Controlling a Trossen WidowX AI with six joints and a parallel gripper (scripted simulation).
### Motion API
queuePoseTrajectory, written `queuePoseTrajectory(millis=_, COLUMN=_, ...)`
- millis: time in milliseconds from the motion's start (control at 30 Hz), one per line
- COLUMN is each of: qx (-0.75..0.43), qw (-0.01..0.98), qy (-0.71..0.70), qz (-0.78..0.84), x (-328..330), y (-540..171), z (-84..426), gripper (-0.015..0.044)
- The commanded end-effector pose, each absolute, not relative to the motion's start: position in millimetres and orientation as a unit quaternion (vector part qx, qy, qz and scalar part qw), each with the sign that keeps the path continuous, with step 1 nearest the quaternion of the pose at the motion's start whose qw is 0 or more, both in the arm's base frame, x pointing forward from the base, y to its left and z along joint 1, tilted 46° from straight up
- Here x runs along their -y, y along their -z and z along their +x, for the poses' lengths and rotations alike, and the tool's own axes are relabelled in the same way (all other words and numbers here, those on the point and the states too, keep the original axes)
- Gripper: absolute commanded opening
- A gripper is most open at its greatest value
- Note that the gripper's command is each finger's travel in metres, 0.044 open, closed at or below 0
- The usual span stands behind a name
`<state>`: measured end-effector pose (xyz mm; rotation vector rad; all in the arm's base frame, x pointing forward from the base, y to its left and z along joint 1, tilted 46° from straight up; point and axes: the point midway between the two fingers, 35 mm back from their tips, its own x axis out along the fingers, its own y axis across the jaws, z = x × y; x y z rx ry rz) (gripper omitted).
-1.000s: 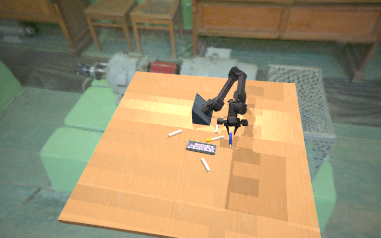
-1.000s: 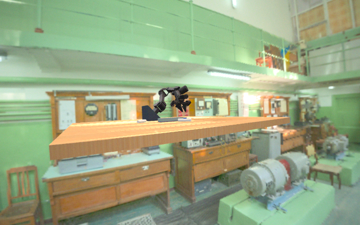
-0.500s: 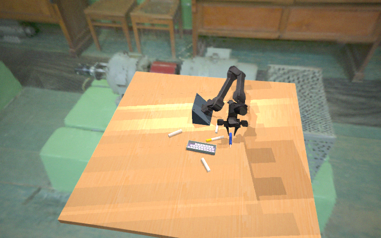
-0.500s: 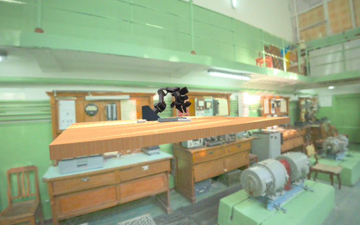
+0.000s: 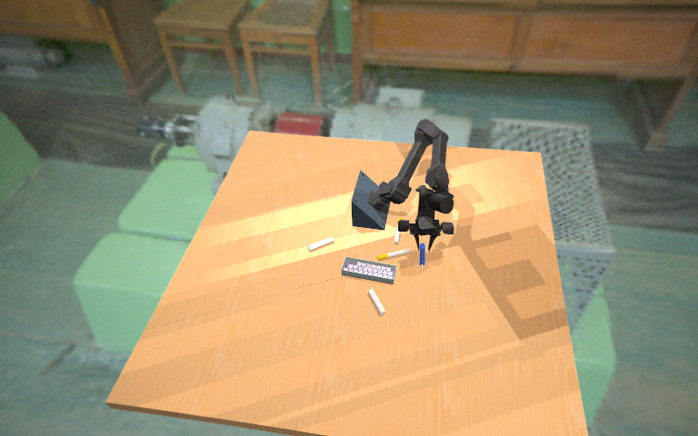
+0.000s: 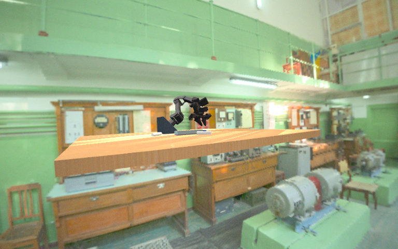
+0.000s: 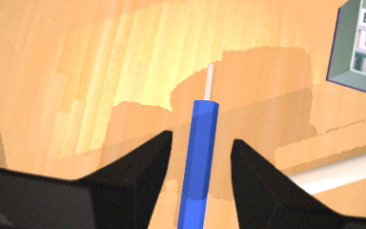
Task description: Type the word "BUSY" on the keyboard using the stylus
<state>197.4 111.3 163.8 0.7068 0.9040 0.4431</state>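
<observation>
Seen from the top, the stylus (image 5: pixel 422 254) (image 7: pixel 200 157) is a slim blue stick with a thin pale tip, lying on the desk (image 5: pixel 288 349) (image 6: pixel 187 149) (image 7: pixel 43 57). It sits to one side of the keyboard (image 5: pixel 368 271) (image 6: pixel 185 132) (image 7: pixel 335 62), a small dark-edged tray with rows of pale keys whose letters are too small to read. The gripper (image 5: pixel 423 247) (image 6: pixel 204 124) (image 7: pixel 202 142) is just over the stylus's rear end. Two yellow-and-white sticks, one of them nearer the arm (image 5: pixel 412 166) (image 6: pixel 178 108), and two white sticks lie around the keyboard. The desk is light wood, crossed by sun bands and shadows, with chairs and machines beyond it.

In the exterior view, the fingers point down above the desk, well clear of the wood. Around it is a green-walled hall with a railed balcony, wooden benches and a grey motor (image 6: pixel 293 195) with a red middle; I can't make out any brand.

At the wrist, the stylus's faceted blue body runs between the two black fingertips, which stand partly open with a gap on each side, gripping nothing. The keyboard's corner shows at the edge, its lettering cut off.
</observation>
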Motion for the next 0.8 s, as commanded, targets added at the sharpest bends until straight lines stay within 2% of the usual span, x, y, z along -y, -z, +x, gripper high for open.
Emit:
queuePoseTrajectory(millis=0, qx=-0.426, qw=0.816, qy=-0.205, qz=0.333, x=-113, y=-160, z=197, gripper=0.015)
queuePoseTrajectory(millis=767, qx=-0.426, qw=0.816, qy=-0.205, qz=0.334, x=-123, y=-151, z=199, gripper=0.015)
